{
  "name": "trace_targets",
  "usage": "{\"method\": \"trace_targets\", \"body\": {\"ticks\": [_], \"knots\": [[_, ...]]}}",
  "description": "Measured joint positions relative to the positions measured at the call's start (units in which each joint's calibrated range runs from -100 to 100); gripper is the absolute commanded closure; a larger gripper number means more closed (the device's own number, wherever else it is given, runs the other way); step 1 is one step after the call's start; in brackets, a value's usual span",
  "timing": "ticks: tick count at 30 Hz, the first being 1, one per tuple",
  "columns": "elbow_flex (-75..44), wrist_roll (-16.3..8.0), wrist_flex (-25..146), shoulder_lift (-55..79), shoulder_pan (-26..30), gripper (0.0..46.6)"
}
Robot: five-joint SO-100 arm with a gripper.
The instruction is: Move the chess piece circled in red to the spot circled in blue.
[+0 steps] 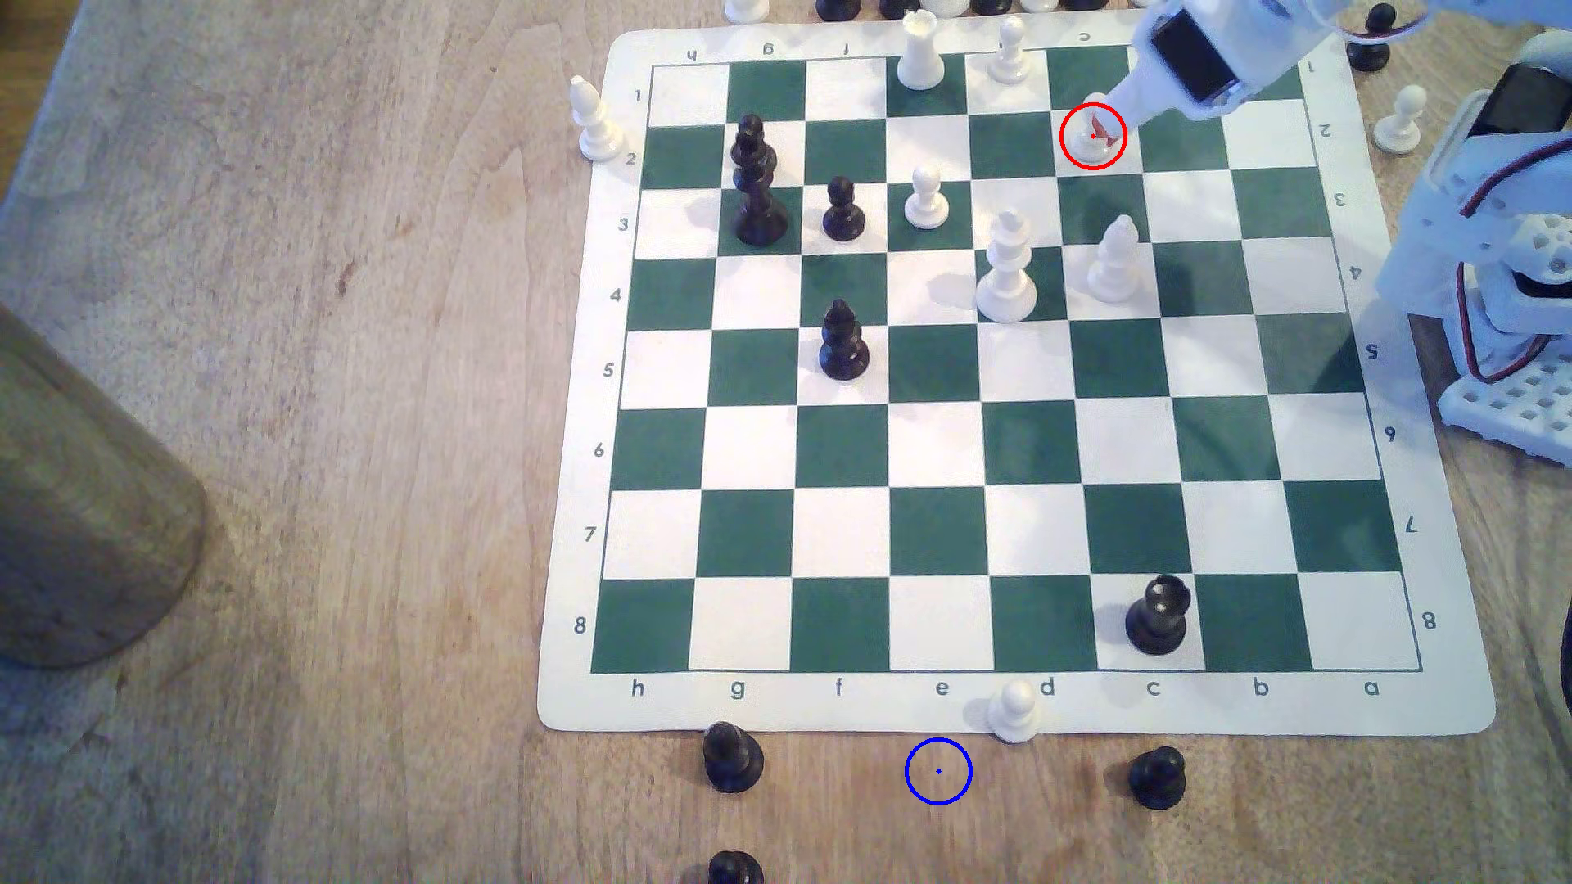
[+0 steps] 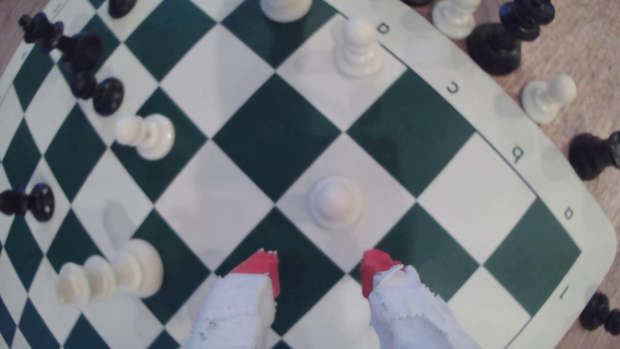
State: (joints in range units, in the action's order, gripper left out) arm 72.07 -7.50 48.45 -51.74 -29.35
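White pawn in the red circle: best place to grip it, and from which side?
Grip the white pawn at the narrow neck under its ball head, coming straight down from above. It stands upright on a white square with free squares around it, and the open gripper with its red-tipped fingers hangs just short of it, probably wide enough to straddle the head.

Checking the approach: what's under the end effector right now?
The white pawn stands on a white square, just ahead of the open end effector. Exterior view: the arm hides part of it.

Black rook (image 1: 1157, 614), perhaps, on chessboard (image 1: 936, 527)
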Motion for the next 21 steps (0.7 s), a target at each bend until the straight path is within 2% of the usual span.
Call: {"method": "trace_targets", "body": {"ticks": [5, 10, 21], "knots": [[0.0, 0.1, -4.9, 4.3, -0.1, 29.3], [0.0, 0.2, -7.8, 6.2, -0.2, 29.2], [0.0, 1.8, -12.2, 13.5, -2.4, 32.6]]}}
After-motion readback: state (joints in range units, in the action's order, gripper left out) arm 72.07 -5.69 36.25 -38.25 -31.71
